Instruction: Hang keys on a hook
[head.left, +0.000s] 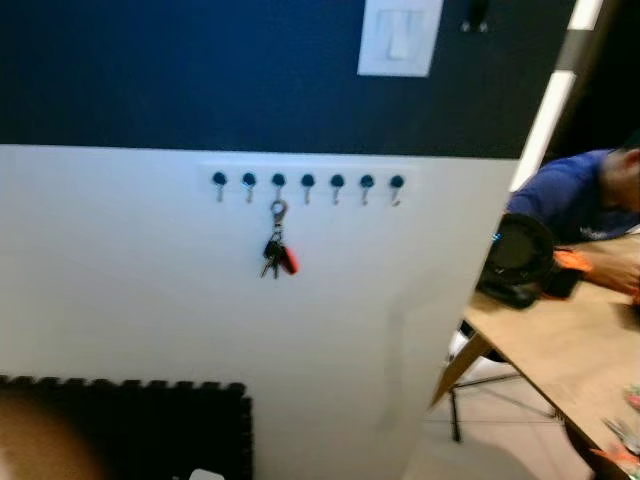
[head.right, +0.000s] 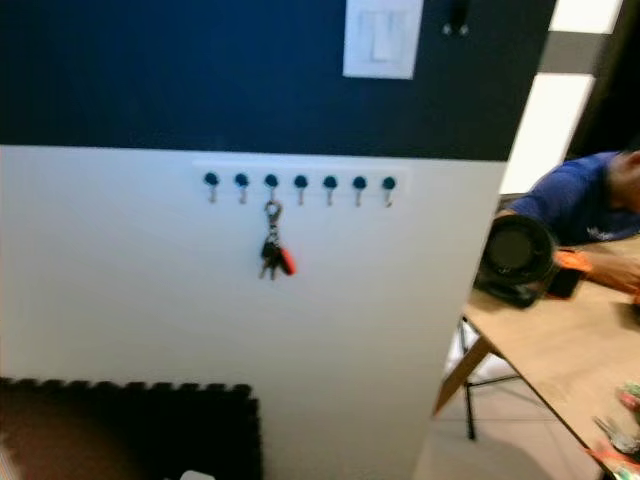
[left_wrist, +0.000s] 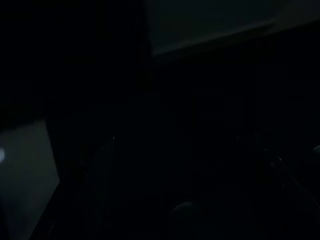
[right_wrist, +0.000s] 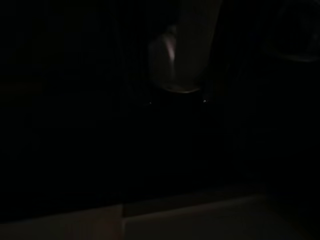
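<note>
This looks like a room in a home, near an entrance or a corridor. The wall (head.left: 120, 260) is dark blue above and white below, with a row of small hooks (head.left: 307, 184) where a bunch of keys (head.left: 278, 255) hangs (third hook from the left). A white light switch (head.left: 400, 37) sits higher. At the right, a person (head.left: 585, 200) sits at a wooden table (head.left: 560, 350).
</note>
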